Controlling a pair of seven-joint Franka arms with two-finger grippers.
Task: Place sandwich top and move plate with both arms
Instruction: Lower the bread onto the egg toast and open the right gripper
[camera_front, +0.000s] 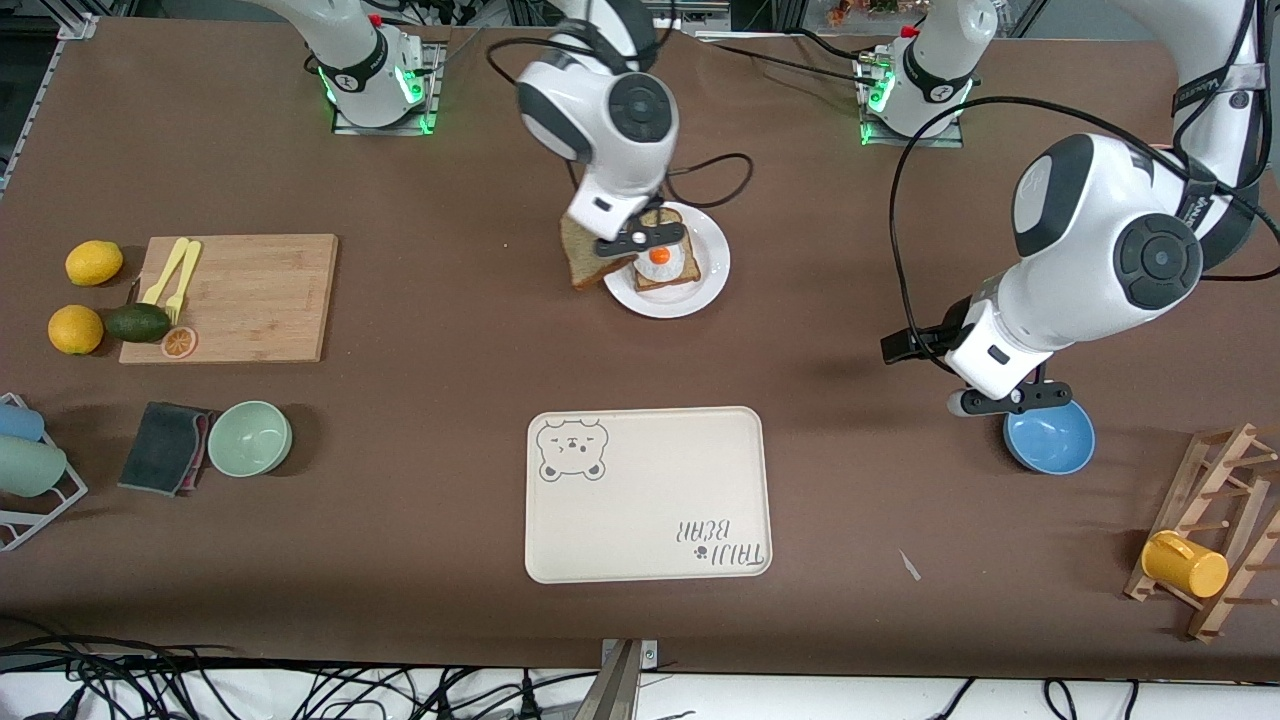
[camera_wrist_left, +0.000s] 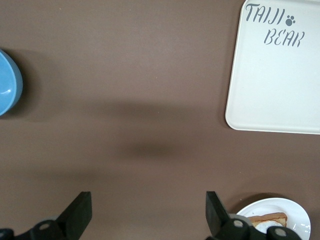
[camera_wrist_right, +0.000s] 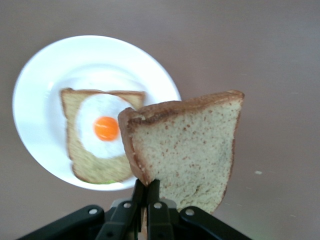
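I see a brown table (camera_front: 420, 450) with a cream tray (camera_front: 648, 494). My right gripper (camera_wrist_right: 146, 200) pinches the sandwich top (camera_wrist_right: 187, 150) over the plate (camera_front: 712, 262) edge; my left gripper (camera_wrist_left: 147, 215) waits with jaws wide by a blue bowl (camera_front: 1050, 440).

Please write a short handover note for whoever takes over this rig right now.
Right gripper: shut on the bread slice, holding it in the air on edge over the rim of the plate.
Left gripper: open, holding nothing, waiting over bare table beside the blue bowl.
Plate: on the table between the arm bases and the tray, carrying the second slice with the fried egg.
Done: bread slice picked up.
Left: lay it on the egg, then move the plate with both arms.
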